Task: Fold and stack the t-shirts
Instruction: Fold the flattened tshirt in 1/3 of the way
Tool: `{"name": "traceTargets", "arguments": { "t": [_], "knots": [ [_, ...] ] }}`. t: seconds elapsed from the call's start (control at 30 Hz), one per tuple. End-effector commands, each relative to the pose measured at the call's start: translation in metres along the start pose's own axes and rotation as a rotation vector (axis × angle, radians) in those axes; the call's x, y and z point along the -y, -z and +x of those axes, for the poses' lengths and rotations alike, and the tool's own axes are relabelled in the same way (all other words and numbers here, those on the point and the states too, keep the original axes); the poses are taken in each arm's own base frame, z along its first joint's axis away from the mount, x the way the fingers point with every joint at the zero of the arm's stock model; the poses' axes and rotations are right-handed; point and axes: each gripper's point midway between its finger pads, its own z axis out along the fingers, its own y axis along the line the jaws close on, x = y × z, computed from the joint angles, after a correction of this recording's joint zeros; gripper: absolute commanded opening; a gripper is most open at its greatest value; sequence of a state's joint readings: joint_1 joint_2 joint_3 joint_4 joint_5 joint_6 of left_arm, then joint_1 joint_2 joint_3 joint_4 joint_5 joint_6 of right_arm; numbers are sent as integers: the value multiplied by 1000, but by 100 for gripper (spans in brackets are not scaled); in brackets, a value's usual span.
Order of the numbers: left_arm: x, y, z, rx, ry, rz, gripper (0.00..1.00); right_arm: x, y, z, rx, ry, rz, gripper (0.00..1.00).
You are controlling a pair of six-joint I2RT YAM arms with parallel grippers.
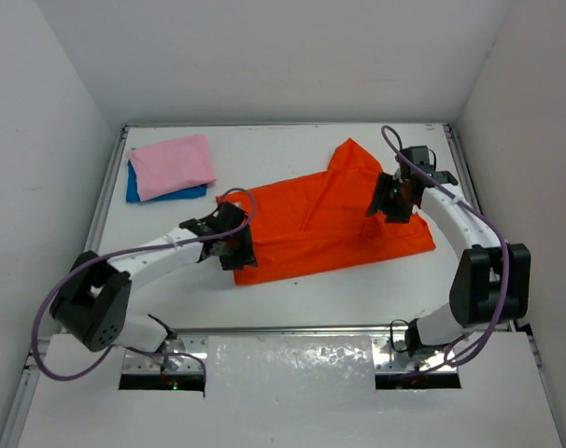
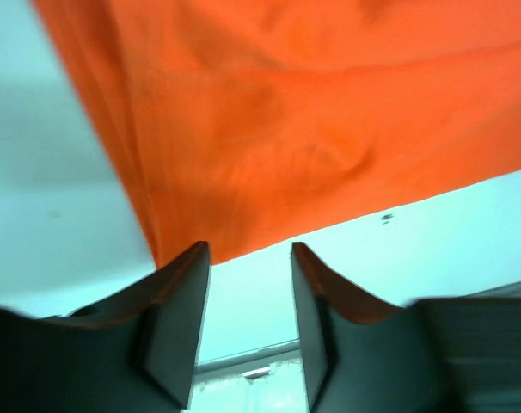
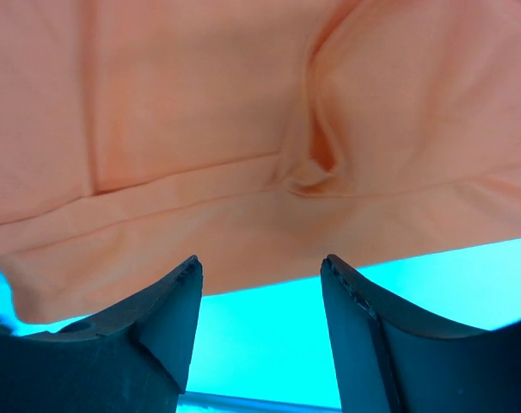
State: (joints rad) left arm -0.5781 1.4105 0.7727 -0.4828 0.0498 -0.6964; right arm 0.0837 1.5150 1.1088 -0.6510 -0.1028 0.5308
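The orange-red t-shirt (image 1: pixel 330 219) lies partly folded across the middle of the table, with one corner pointing to the back. My left gripper (image 1: pixel 234 245) is open and empty at the shirt's near left corner (image 2: pixel 269 155). My right gripper (image 1: pixel 392 201) is open and empty over the shirt's right edge (image 3: pixel 243 172). The pink t-shirt (image 1: pixel 174 165) lies folded on top of the folded blue t-shirt (image 1: pixel 138 189) at the back left.
The white table (image 1: pixel 358 289) has a raised metal rim (image 1: pixel 106 196) on the left, back and right. Grey walls close it in on three sides. A metal strip (image 1: pixel 292 359) runs along the near edge by the arm bases.
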Motion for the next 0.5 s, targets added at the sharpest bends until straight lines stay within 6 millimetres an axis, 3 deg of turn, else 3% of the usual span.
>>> {"name": "traceTargets", "arguments": {
  "t": [0.0,0.03,0.07,0.13,0.17,0.2,0.23,0.27,0.3,0.33,0.37,0.4,0.43,0.47],
  "knots": [
    [11,38,-46,159,29,-17,42,2,6,-28,54,19,-3,57],
    [10,42,-57,194,15,-39,43,-1,6,-33,53,39,-23,57],
    [13,52,-77,237,-4,-38,44,-10,12,-52,89,107,-56,57],
    [13,52,-94,250,-18,-44,44,-11,4,-68,95,183,-51,57],
    [14,56,-111,275,-35,-31,44,-15,9,-92,142,202,-55,57],
    [15,47,-123,279,-40,-21,44,-17,8,-104,158,217,-53,57],
    [23,49,-136,290,-46,5,44,-10,-8,-107,122,215,-36,56],
    [15,45,-148,287,-49,-12,44,-15,-3,-131,162,217,-41,56],
    [7,27,-150,235,-55,-50,44,-15,-8,-138,159,205,-51,56],
    [12,28,-166,255,-69,-51,44,-14,-28,-139,120,184,-58,56],
    [7,22,-173,251,-97,-78,44,-9,-24,-164,168,162,-63,56],
    [-2,6,-173,217,-108,-125,44,-5,-29,-173,176,154,-49,57],
    [-3,6,-187,247,-116,-160,44,6,-47,-175,151,143,-27,58],
    [-11,-7,-188,218,-130,-190,44,5,-45,-195,190,150,-31,58]
  ]
}}
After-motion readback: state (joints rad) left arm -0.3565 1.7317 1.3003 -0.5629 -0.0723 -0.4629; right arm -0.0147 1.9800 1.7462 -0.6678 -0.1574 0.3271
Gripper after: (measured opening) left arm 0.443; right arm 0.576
